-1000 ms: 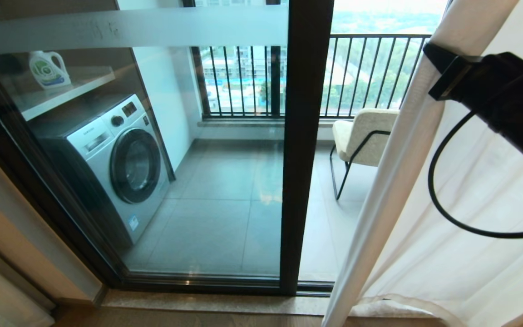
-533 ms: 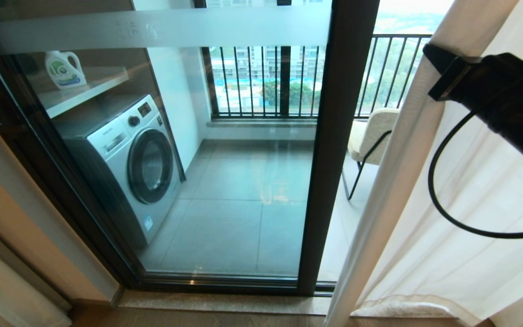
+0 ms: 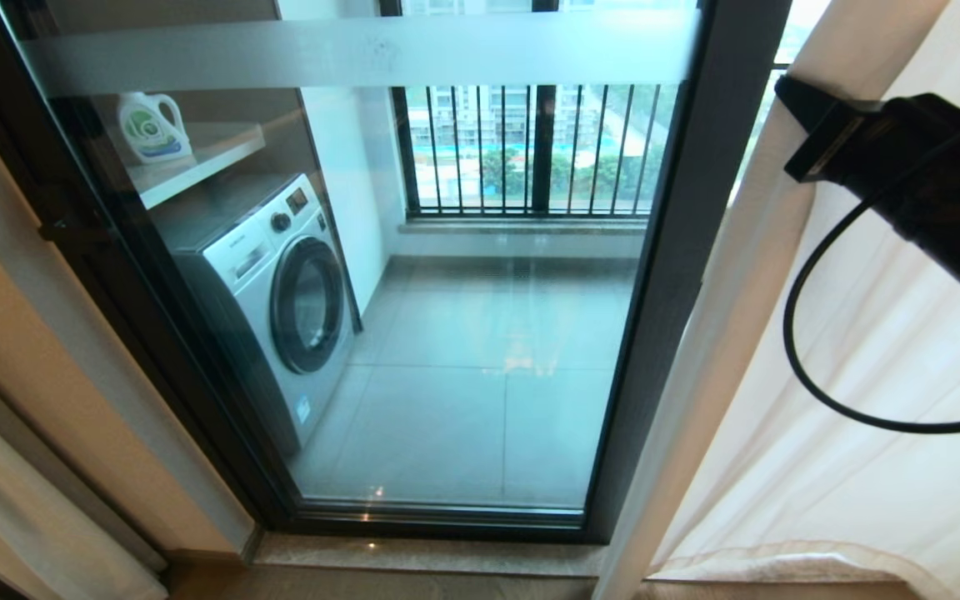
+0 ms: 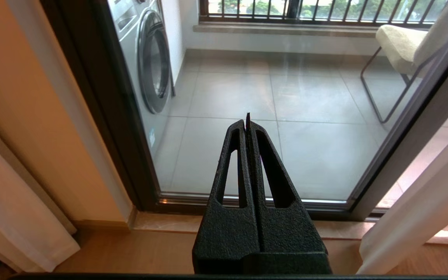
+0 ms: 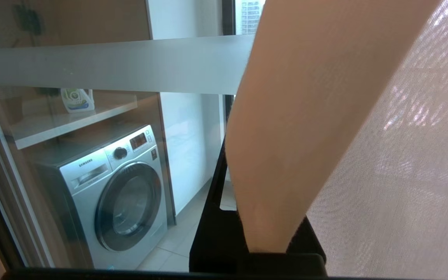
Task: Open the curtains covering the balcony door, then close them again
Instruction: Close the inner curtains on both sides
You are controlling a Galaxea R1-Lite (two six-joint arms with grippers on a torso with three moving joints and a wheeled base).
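The balcony door [image 3: 413,275] stands mostly uncovered. The right gripper [image 3: 805,117], pinching the edge of one sheer curtain [image 3: 863,400], holds it at the door's right side; so the opening or the closing looks part done. The other curtain [image 3: 22,525] hangs bunched at the left. The left gripper [image 4: 247,120] is pressed together, holding nothing. Count: two curtains, one door, two grippers

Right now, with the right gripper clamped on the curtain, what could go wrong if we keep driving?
1. The right gripper is shut on the curtain, pulled taut at a slant; more travel could slip the fabric or strain its hanging.
2. The hem hangs just above the floor and might get run over.
3. The black cable loops against the fabric and could snag it.
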